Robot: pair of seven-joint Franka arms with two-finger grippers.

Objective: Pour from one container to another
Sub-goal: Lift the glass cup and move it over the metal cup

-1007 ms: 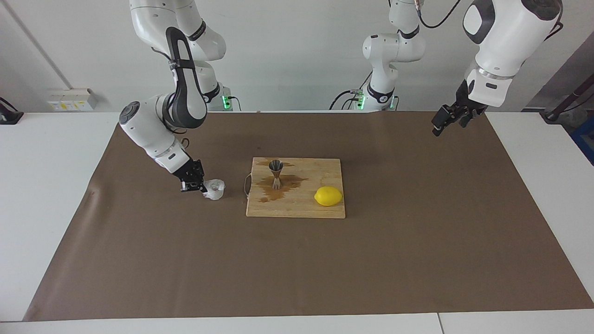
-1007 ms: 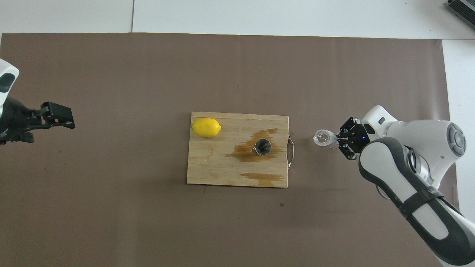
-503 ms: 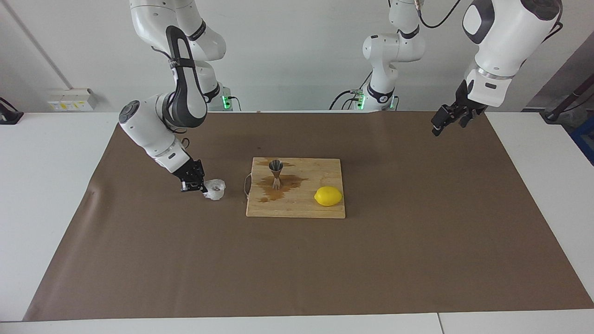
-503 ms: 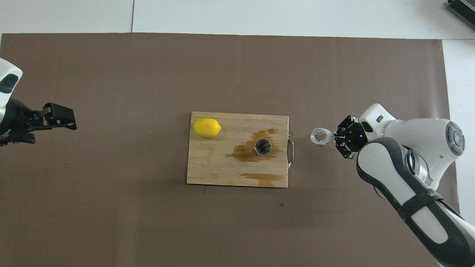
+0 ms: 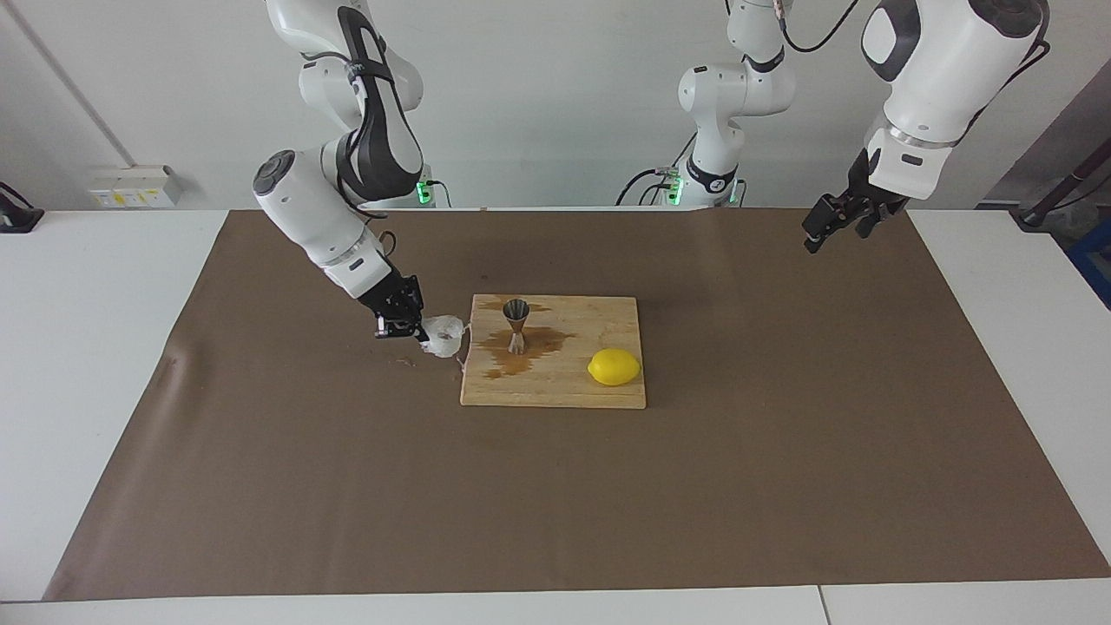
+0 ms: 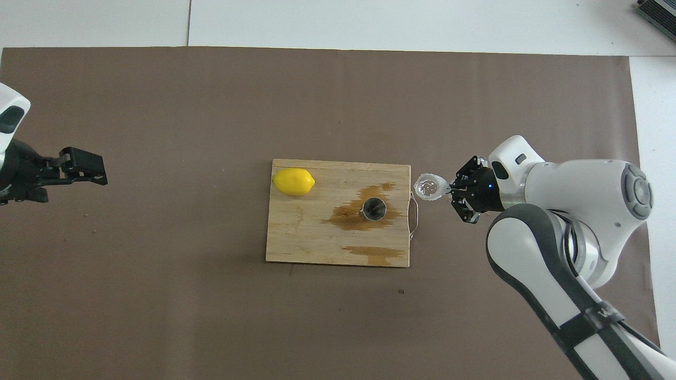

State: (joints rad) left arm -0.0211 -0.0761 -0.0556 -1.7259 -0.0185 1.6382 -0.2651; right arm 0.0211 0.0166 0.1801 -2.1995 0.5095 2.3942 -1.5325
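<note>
My right gripper (image 5: 420, 334) (image 6: 449, 190) is shut on the rim of the small translucent plastic cup (image 5: 444, 336) (image 6: 429, 187). It holds the cup upright, lifted a little over the brown mat just beside the board's handle (image 6: 415, 215). The steel jigger (image 5: 516, 323) (image 6: 374, 208) stands upright on the wooden cutting board (image 5: 599, 391) (image 6: 301, 237), in a brown wet stain. My left gripper (image 5: 831, 222) (image 6: 87, 170) waits open and empty, raised over the left arm's end of the mat.
A yellow lemon (image 5: 614, 366) (image 6: 293, 181) lies on the board toward the left arm's end. Brown spill patches (image 6: 375, 252) mark the board around the jigger and near its edge closest to the robots. A brown mat (image 5: 555, 503) covers the table.
My right gripper has lifted the cup off the mat and carried it toward the board, still moving beside its handle. The left arm has barely moved.
</note>
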